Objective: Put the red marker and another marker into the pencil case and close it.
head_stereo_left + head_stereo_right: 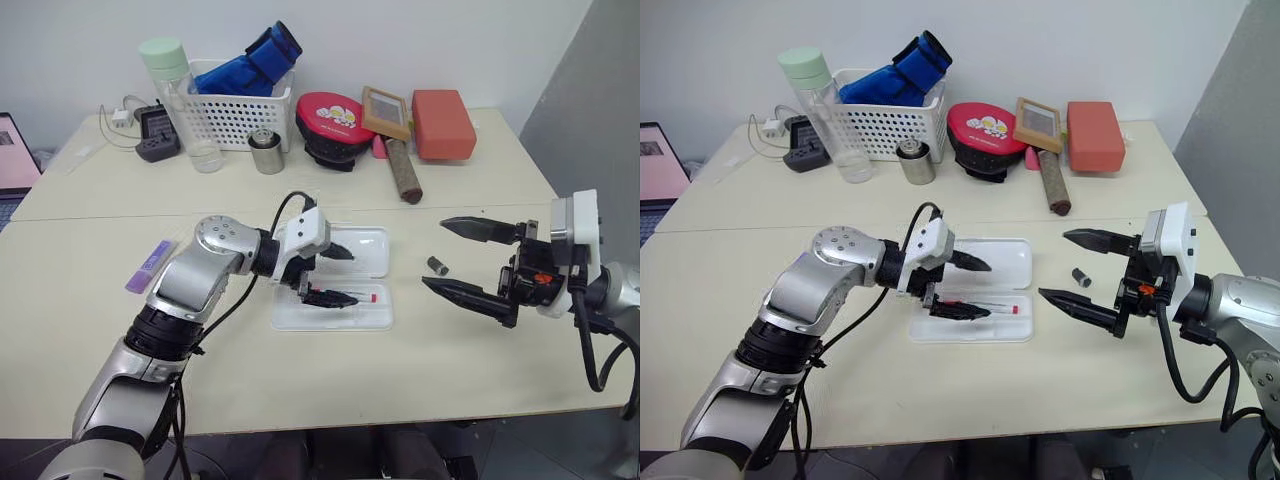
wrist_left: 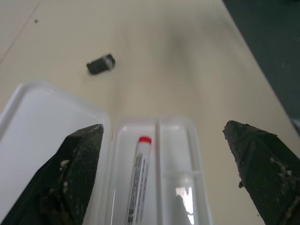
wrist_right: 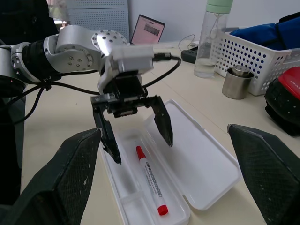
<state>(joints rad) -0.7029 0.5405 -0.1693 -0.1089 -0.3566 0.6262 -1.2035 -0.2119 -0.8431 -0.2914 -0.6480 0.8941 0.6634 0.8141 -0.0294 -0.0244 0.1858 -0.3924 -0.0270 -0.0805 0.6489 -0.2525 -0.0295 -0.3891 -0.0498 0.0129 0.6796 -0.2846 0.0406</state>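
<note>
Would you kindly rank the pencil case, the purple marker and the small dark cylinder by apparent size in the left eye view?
1. The pencil case, lying open.
2. The purple marker.
3. The small dark cylinder.
All lie at similar depth, so the order seems reliable.

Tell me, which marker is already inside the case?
The red marker, lying in the open pencil case. The purple marker lies on the table, far off.

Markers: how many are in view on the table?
2. The red marker lies in the open pencil case; the purple marker lies on the table, off to the robot's left.
</note>
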